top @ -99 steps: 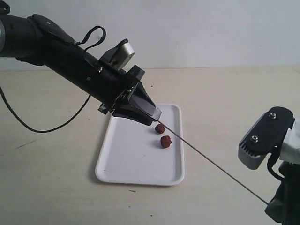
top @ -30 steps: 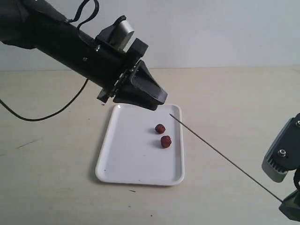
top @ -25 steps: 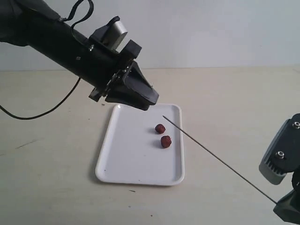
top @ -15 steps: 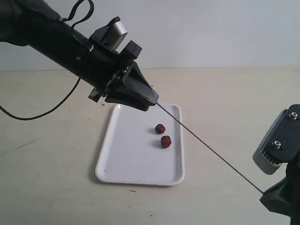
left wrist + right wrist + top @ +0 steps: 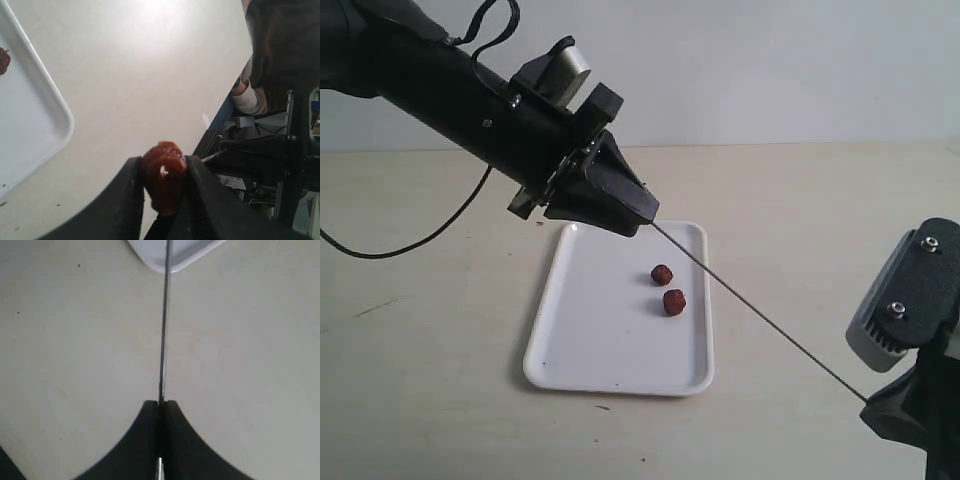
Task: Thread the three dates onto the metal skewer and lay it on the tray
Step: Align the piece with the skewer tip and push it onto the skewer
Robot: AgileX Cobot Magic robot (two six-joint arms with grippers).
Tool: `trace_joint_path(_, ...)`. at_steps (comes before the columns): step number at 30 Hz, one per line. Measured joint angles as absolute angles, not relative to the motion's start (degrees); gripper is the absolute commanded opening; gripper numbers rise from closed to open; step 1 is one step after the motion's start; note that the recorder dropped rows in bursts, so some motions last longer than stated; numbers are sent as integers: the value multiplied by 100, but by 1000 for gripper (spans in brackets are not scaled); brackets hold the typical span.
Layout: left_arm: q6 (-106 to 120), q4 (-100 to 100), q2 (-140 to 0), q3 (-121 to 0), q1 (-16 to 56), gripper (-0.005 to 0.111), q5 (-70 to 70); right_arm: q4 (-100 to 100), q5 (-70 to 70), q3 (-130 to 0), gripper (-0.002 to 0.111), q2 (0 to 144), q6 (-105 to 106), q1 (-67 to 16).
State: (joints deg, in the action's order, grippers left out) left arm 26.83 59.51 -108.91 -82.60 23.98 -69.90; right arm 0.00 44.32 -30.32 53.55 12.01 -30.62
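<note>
My left gripper (image 5: 645,218) hangs above the far edge of the white tray (image 5: 590,340) and is shut on a dark red date (image 5: 163,172), pinched between both fingers. A bright speck shows at that date's middle. The thin metal skewer (image 5: 760,312) slants from my right gripper (image 5: 872,403) at the lower right up to the left fingertips, its tip meeting them. My right gripper (image 5: 160,403) is shut on the skewer (image 5: 163,325). Two more dates (image 5: 662,274) (image 5: 674,301) lie on the tray; one (image 5: 3,60) shows at the left wrist view's edge.
A black cable (image 5: 410,240) loops from the left arm down over the tabletop at the left. Past the table edge in the left wrist view stand the robot's dark frame and a person's arm (image 5: 280,60).
The right gripper has risen and moved left, pushing the skewer's tip up from over the tray to the left fingertips. The left gripper shifted slightly left, then held still with its date.
</note>
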Motion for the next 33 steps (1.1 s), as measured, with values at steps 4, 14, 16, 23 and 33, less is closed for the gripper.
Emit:
trace_joint_path(4,2659,5951,-10881,-8260,2398,29,-6990,0,4150,-3032,0,5525,1261,-3062)
trace_joint_path(14,2568,5951,-10881,-8260,2398,29,-6990,0,3519,-3032,0,5689,1315,-3062)
trace_joint_path(16,2555,5951,-10881,-8260,2448,29,-6990,0,3436,-3048,0,5786,1315,-3062)
trace_joint_path(23,2505,5865,-10881,-8260,2584,29,-6879,0,3399,-3293,0,6154,1337,-3062)
trace_joint_path(33,2505,5860,-10870,-8260,2584,29,-6844,0,3427,-3333,0,6203,1337,-3062)
